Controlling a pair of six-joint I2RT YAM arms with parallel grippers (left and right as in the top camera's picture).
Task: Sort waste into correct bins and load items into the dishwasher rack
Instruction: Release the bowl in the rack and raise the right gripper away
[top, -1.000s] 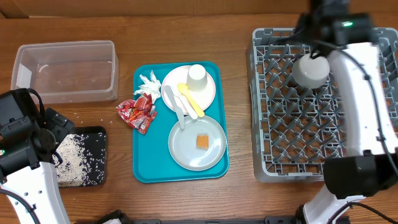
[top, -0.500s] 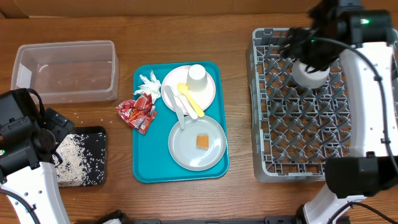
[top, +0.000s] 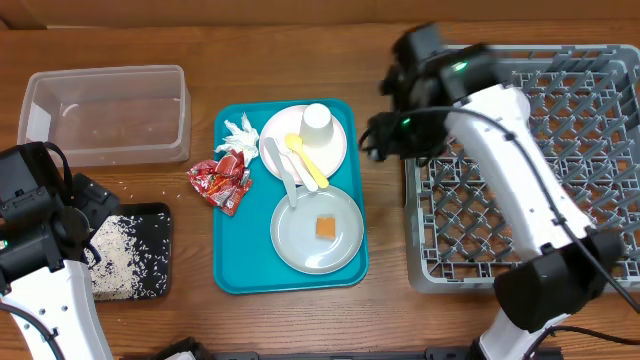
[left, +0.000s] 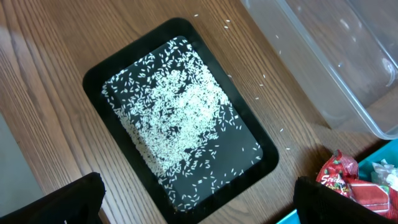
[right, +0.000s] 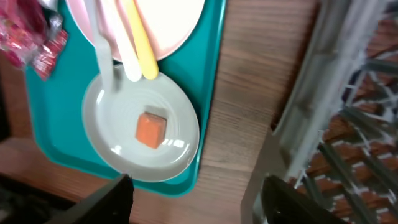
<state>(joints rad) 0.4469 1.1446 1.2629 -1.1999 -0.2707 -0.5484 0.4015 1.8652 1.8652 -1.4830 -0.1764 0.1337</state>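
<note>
My right gripper (top: 378, 140) (right: 199, 205) is open and empty, above the wood between the teal tray (top: 230, 270) and the grey dishwasher rack (top: 530, 180) (right: 323, 124). The tray holds a plate (top: 300, 245) (right: 112, 124) with the orange cube (top: 325, 228) (right: 151, 129), and a second plate (top: 338, 152) with a white cup (top: 317, 122), yellow cutlery (top: 308, 162) and white cutlery (top: 280, 165). Red wrappers (top: 222, 180) (left: 348, 180) and a white napkin (top: 238, 135) lie at the tray's left edge. My left gripper (top: 100, 205) (left: 199, 205) is open over the black tray (top: 160, 215) (left: 99, 81) of rice (left: 180, 112).
The clear tub (top: 105, 115) (left: 336, 62) stands at the back left, with a few rice grains scattered on the wood beside it. My right arm lies across the rack's left half and hides part of its grid.
My right arm has swung from the rack's back to the gap beside the teal tray. The white bowl seen in the rack is now hidden under the arm. The left arm has not moved.
</note>
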